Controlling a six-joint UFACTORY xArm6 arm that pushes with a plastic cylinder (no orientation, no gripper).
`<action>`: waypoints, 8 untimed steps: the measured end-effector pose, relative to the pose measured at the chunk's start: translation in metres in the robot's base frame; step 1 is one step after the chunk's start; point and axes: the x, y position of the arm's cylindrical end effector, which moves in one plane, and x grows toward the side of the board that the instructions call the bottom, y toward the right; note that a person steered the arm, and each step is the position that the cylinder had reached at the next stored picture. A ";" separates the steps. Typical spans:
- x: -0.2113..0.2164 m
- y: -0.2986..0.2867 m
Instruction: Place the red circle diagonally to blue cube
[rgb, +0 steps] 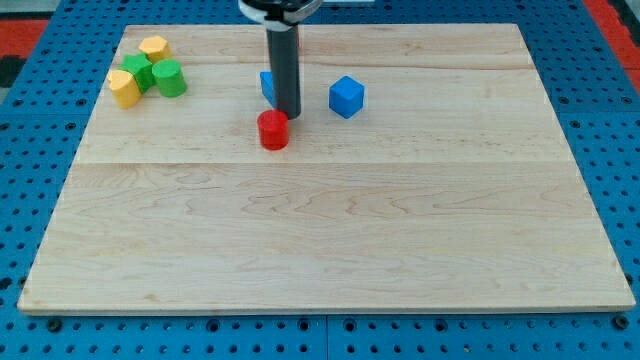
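My tip (288, 115) sits just beyond the red circle (273, 130), touching its far-right edge; no pincer here. The blue cube (347, 96) waits right, slightly farther back on the tabletop (330, 240).

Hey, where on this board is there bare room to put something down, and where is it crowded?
Bare wood fills everything below the red cylinder to the board bottom edge, plus the right side beyond the blue cube. Crowded: the top-left cluster of yellow block, green block, green cylinder, yellow block; and around my tip.
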 end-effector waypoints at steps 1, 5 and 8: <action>0.042 -0.001; 0.086 -0.073; 0.109 -0.100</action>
